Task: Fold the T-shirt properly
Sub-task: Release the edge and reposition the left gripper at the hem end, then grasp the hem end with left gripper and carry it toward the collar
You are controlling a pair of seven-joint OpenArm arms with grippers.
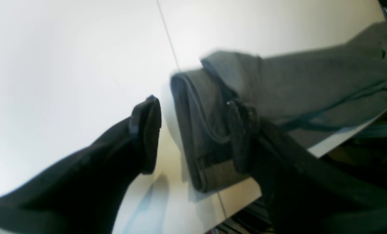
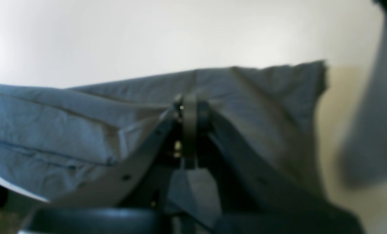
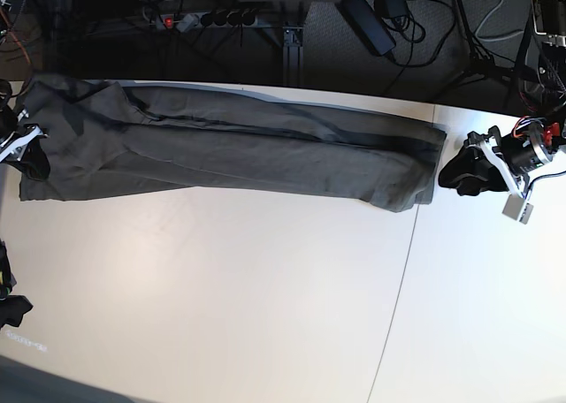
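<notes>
The dark olive-grey T-shirt (image 3: 239,151) lies folded lengthwise in a long strip along the far side of the white table (image 3: 221,288). My right gripper (image 3: 31,151) is at the strip's left end. In the right wrist view it (image 2: 190,109) is shut, above the cloth (image 2: 67,123). My left gripper (image 3: 455,169) is at the strip's right end. In the left wrist view it (image 1: 193,135) is partly open, with the shirt's folded end (image 1: 310,87) lying between the fingers and one finger (image 1: 242,136) over the cloth.
A seam (image 3: 398,279) runs across the table top right of centre. Beyond the table's far edge (image 3: 265,87) are a power strip (image 3: 212,19) and cables on a dark floor. A black object (image 3: 9,310) sits at the left edge.
</notes>
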